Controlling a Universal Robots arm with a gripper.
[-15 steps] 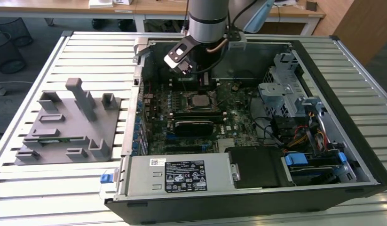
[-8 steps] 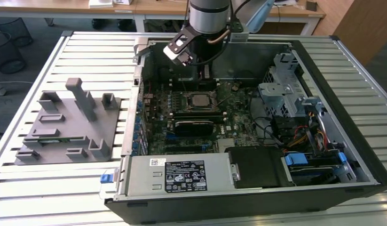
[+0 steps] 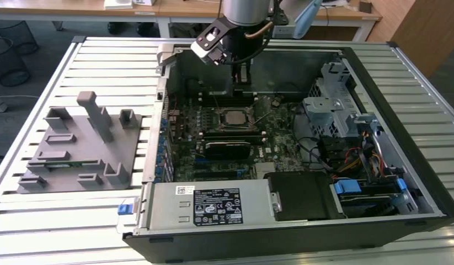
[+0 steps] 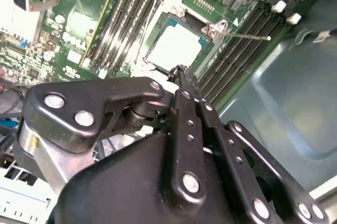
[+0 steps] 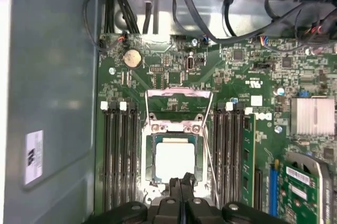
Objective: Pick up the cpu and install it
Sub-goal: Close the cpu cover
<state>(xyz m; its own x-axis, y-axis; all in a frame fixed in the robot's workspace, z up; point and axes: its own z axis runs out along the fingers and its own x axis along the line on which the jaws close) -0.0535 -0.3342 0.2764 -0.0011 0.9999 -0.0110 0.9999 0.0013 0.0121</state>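
over the open computer case [image 3: 286, 243], the gripper [image 5: 181, 184] hangs with its fingers pressed together, holding nothing. the cpu [image 5: 172, 161] sits in its socket on the motherboard [image 5: 158, 66], silver top bare, close to the fingertips in both wrist views; the metal load plate [image 5: 179, 94] stands flipped open.

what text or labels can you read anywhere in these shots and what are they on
Black and white label on the silver power supply box: print too small to read.
White sticker on the grey case wall: a dark mark, too blurred to read.
Small white square sticker on the green motherboard: unreadable.
Silver-grey square cpu: top plate washed out, no print legible.
Nothing here can be quoted.
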